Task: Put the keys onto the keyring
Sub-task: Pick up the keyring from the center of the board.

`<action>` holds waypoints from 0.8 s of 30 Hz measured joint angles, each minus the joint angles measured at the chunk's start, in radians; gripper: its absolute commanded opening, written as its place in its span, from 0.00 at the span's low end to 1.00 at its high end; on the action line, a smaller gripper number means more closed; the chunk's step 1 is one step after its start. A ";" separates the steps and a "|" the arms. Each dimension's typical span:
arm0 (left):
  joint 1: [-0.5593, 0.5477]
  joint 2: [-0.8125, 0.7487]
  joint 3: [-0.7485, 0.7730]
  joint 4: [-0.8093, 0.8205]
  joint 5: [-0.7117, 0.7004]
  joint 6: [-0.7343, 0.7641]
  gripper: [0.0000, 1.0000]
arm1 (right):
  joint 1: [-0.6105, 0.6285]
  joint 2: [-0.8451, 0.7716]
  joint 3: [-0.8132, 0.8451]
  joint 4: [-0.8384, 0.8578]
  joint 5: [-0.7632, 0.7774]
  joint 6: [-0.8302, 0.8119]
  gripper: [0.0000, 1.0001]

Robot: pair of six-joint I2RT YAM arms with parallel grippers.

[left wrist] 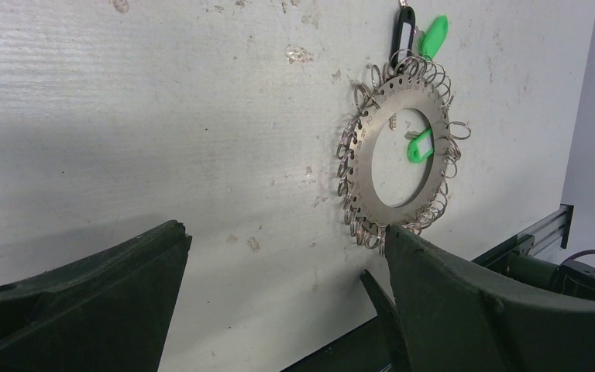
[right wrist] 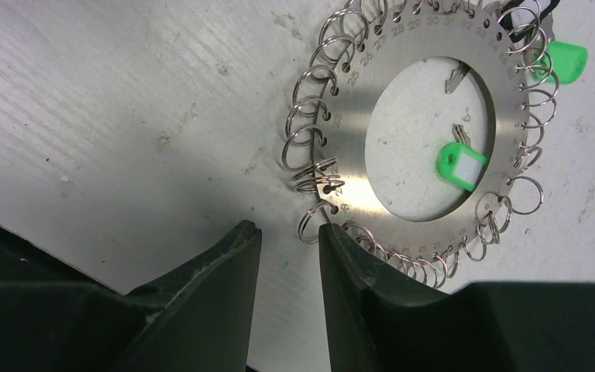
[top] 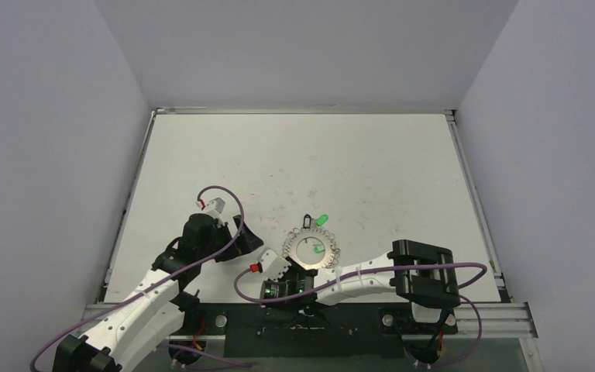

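Note:
The keyring [top: 293, 246] is a flat silver hoop rimmed with small split rings, lying flat on the table. It also shows in the left wrist view [left wrist: 372, 167] and the right wrist view [right wrist: 349, 132]. A green-headed key [right wrist: 461, 164] lies inside its hollow centre, beside the silver tip of another key [right wrist: 457, 76]. A second green tag [right wrist: 567, 60] and a black-headed key [left wrist: 404, 31] lie at the far rim. My right gripper [right wrist: 288, 229] is narrowly open and empty, its right fingertip at the ring's near rim. My left gripper [left wrist: 283, 229] is wide open and empty, left of the ring.
The white table [top: 294, 155] is scuffed and walled by grey panels. A black metal rail [top: 302, 318] runs along the near edge by the arm bases. Purple cables [top: 225, 194] loop over both arms.

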State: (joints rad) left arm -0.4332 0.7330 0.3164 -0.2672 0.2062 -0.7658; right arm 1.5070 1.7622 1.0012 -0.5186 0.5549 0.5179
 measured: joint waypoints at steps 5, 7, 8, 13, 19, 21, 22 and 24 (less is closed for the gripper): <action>0.003 -0.010 0.000 0.000 0.000 0.000 0.97 | 0.006 0.022 0.019 -0.018 0.031 0.021 0.30; 0.003 -0.019 0.000 -0.001 0.000 0.000 0.97 | 0.006 0.024 0.020 -0.028 0.041 0.026 0.29; 0.003 -0.025 0.000 -0.001 -0.001 0.000 0.97 | 0.006 0.029 0.021 -0.035 0.048 0.030 0.28; 0.004 -0.040 0.000 -0.002 -0.007 0.000 0.97 | 0.006 0.035 0.024 -0.064 0.069 0.045 0.21; 0.005 -0.041 0.000 -0.002 -0.011 0.000 0.97 | 0.007 0.035 0.024 -0.077 0.084 0.048 0.08; 0.005 -0.041 0.000 -0.002 -0.011 0.000 0.97 | 0.007 0.035 0.024 -0.081 0.092 0.047 0.05; 0.005 -0.042 0.000 -0.002 -0.011 0.000 0.97 | 0.007 0.035 0.024 -0.083 0.096 0.047 0.03; 0.005 -0.044 0.000 -0.002 -0.011 0.000 0.97 | 0.008 0.035 0.025 -0.086 0.102 0.047 0.00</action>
State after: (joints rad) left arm -0.4282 0.6891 0.3164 -0.2695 0.1947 -0.7658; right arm 1.5146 1.7973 1.0260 -0.6044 0.6571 0.5652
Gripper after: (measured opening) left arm 0.971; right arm 0.050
